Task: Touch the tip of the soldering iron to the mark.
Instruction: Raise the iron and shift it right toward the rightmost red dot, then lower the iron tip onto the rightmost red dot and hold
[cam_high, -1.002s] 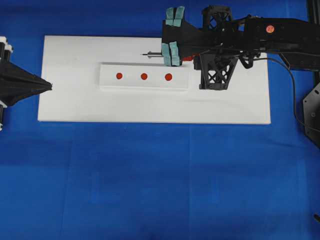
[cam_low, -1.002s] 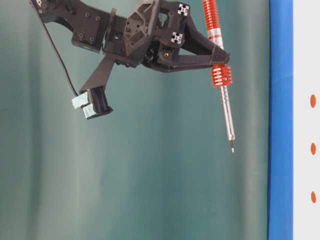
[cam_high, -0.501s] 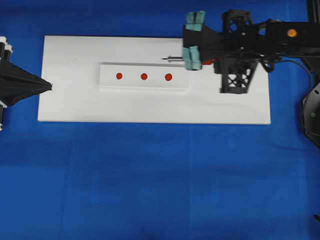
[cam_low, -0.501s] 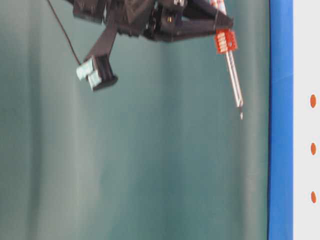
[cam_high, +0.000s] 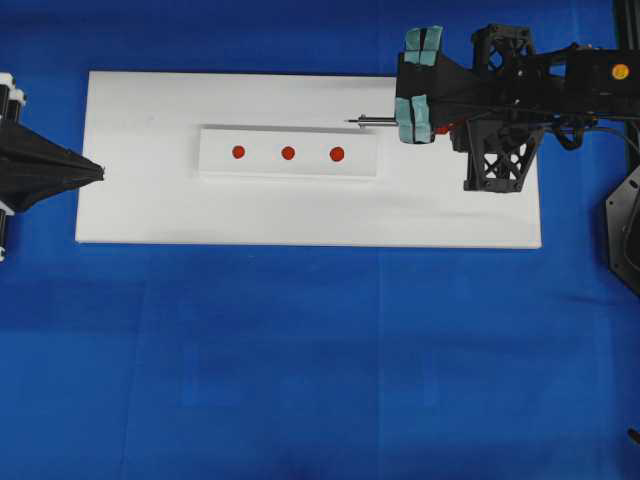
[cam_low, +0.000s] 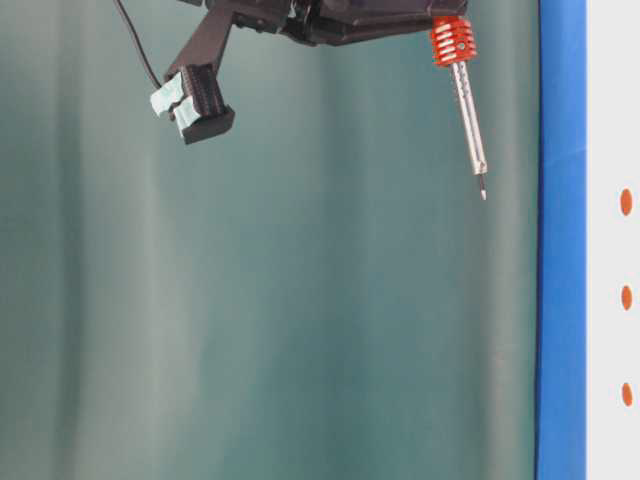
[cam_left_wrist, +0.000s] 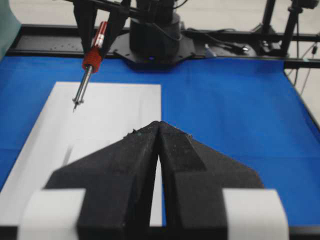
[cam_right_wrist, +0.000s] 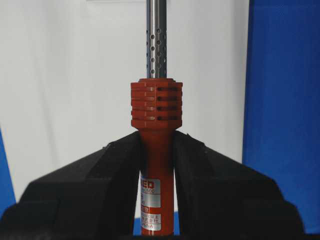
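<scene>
The soldering iron has a red handle and a thin silver shaft. My right gripper is shut on the handle, with the shaft pointing left. Its tip hangs in the air just beyond the far edge of the raised white strip, up and right of the right-hand mark. Two more red marks sit to the left on the strip. At table level the iron is clear of the board, touching nothing. My left gripper rests shut and empty at the board's left edge.
The strip lies on a large white board on blue cloth. The right arm's black frame and teal-padded parts stand over the board's right end. The iron's black cord trails off at the right.
The right gripper has carried the iron to the right in the overhead view: its tip went from beyond the middle mark to past the right mark. The left arm has not moved.
</scene>
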